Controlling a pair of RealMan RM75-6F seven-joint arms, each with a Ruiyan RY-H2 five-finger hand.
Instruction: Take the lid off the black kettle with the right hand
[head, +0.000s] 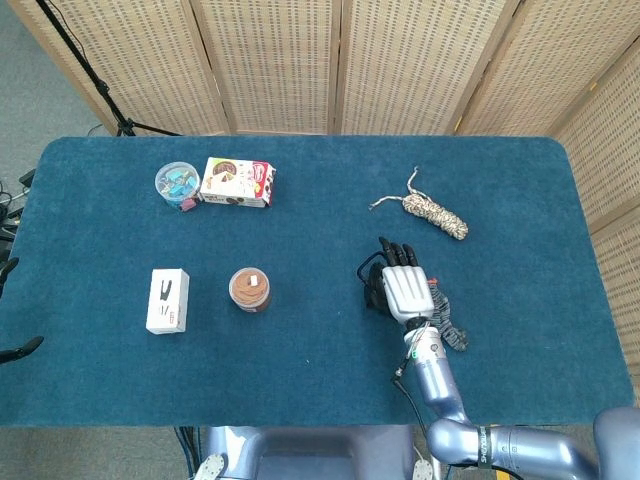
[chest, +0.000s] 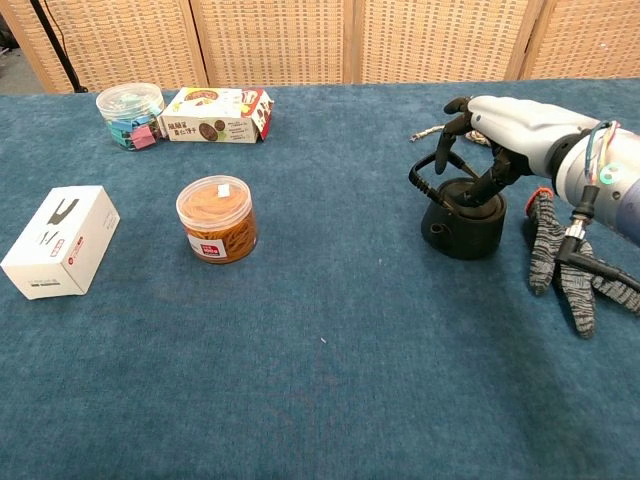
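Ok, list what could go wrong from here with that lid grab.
1. The right hand is down over the black kettle and hides the lid, so whether it holds the knob cannot be told; it may come up without the lid.
2. The kettle's handle stands tilted right beside the fingers; they could catch it and tip or drag the kettle.
3. The grey glove lies close to the kettle's right; setting the lid down there could leave it resting unevenly.
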